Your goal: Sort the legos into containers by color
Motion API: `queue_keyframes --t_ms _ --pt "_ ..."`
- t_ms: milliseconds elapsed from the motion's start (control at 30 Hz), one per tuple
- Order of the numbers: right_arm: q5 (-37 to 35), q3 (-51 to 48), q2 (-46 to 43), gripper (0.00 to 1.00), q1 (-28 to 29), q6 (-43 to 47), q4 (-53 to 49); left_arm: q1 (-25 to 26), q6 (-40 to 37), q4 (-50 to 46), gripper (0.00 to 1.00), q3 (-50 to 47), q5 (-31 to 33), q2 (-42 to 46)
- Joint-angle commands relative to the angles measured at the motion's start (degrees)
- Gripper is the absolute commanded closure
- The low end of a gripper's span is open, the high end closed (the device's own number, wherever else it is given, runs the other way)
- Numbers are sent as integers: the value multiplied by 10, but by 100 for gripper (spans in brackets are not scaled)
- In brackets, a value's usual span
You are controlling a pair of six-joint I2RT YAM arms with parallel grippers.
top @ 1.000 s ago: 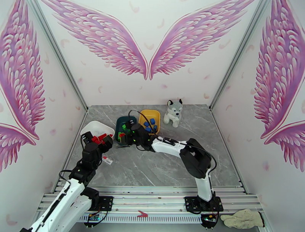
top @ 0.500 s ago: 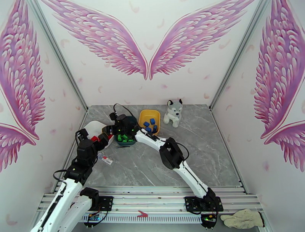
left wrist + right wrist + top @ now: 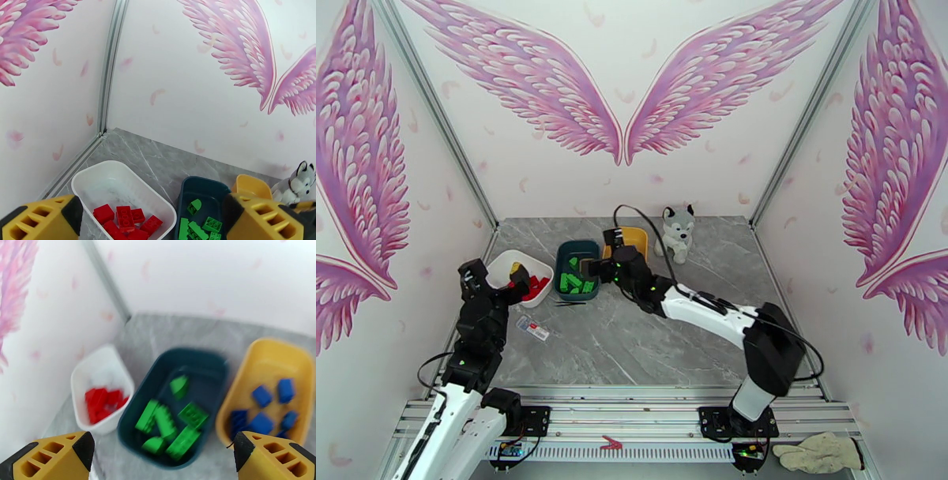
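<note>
Legos all lay sorted in trays, both claws wide open and empty.
Left gripper (image 3: 154, 221) hung by white tray (image 3: 118, 173) holding red bricks (image 3: 124, 217); green bricks (image 3: 170, 421) in teal tray (image 3: 205, 366); blue bricks (image 3: 262, 413) in yellow tray (image 3: 272, 354); right gripper (image 3: 162, 459) above. Bricks probably light, rigid, slick: pinch flat sides.

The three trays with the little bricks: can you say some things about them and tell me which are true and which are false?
The red studded plastic bricks lie in the white plastic tray. True.
The blue studded plastic bricks lie in the yellow plastic tray. True.
The green studded plastic bricks lie in the white tray. False: they lie in the dark teal plastic tray.
The grey-white plush husky sits inside the yellow tray. False: it sits on the grey marbled table beside that tray.
</note>
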State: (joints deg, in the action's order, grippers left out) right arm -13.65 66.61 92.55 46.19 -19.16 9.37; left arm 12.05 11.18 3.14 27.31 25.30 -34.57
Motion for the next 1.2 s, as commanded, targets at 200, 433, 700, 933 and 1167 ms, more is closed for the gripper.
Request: queue_keyframes --t_ms 200,433,700,933,1167 --pt "-214 -337 -165 1 -73 197 220 -3 -66 226 1 -196 100 -78" --pt "-265 -427 -281 1 -176 200 184 -30 -91 273 1 -173 85 -175" --pt "-224 -477 -159 1 -260 204 355 -46 -122 397 1 -104 24 -375" --pt "-42 -558 -35 1 -315 274 655 -54 -145 708 1 -142 -6 -567" --pt "-31 -451 -29 0 -378 193 438 -89 -102 504 1 -66 -48 -535"
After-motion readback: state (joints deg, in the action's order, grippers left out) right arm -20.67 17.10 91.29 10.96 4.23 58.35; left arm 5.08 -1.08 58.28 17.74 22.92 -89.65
